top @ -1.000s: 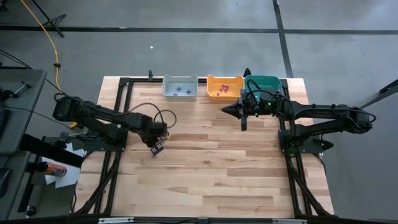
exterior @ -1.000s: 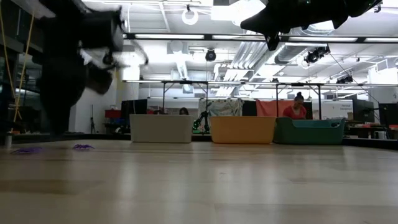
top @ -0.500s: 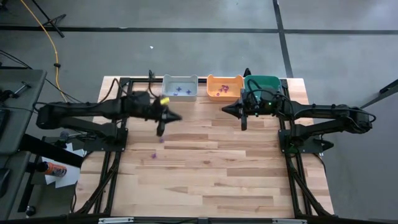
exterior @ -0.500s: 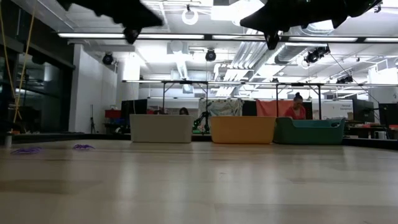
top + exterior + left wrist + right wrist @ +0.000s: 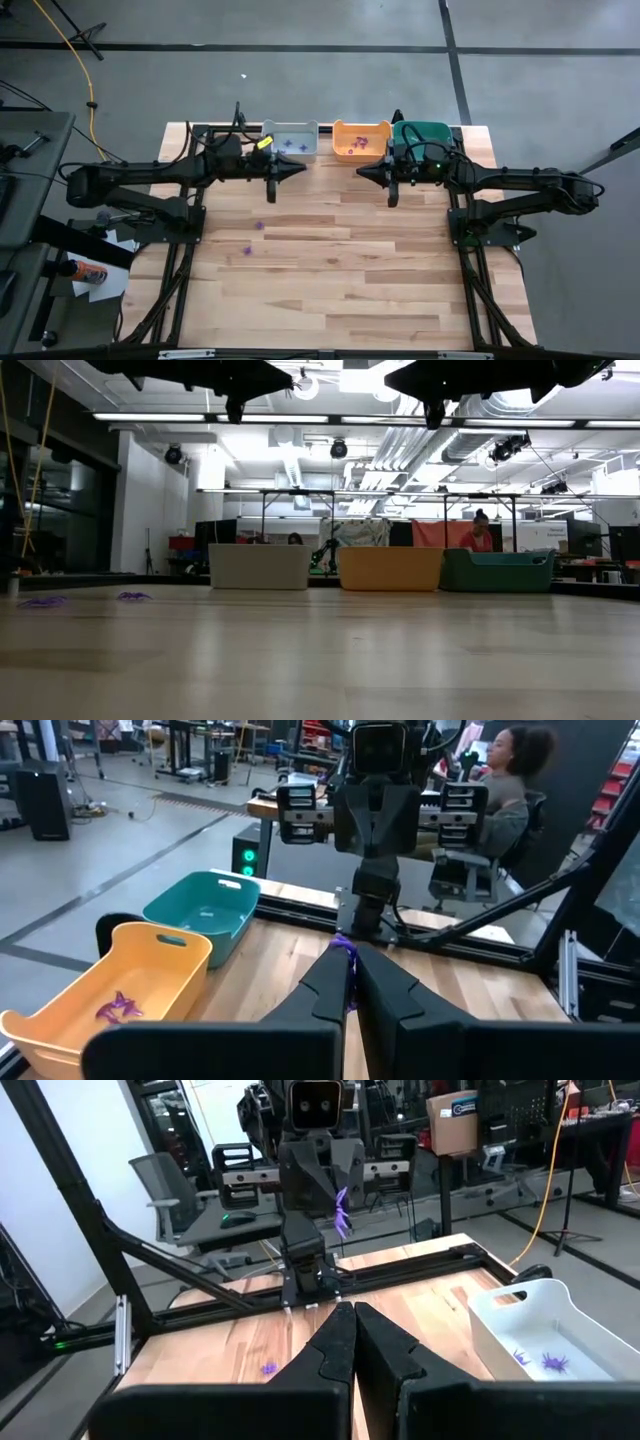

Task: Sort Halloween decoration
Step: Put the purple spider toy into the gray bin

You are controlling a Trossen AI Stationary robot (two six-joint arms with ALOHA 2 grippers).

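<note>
**Purple trinket pinched in the left gripper, above the bench near the grey bin**

A small purple trinket (image 5: 345, 952) sits clamped at the tip of the left gripper (image 5: 272, 190), whose jaws are closed on it; from the right wrist view the same piece shows as a purple scrap hanging from that gripper. The left gripper hangs above the bench (image 5: 340, 270), just in front of the grey bin (image 5: 290, 141) at the far edge.

Other trinkets are spread about. Two loose purple pieces (image 5: 259, 225) lie on the bare wood on the left half of the bench, one a little nearer the front than the other; in the low view they show as two small purple shapes (image 5: 133, 597) at the left. A few bluish-purple ones (image 5: 546, 1361) rest inside the grey bin, and reddish-purple ones (image 5: 357, 146) lie in the orange bin (image 5: 361, 139) beside it. The teal bin (image 5: 424, 133) stands at the right end of the row, touching or almost touching the orange one; its contents cannot be made out.

The right gripper (image 5: 391, 189) hangs above the bench in front of the orange and teal bins, jaws shut with nothing between them.

Beyond the bench, a seated person (image 5: 505, 790) shows in the room.
</note>
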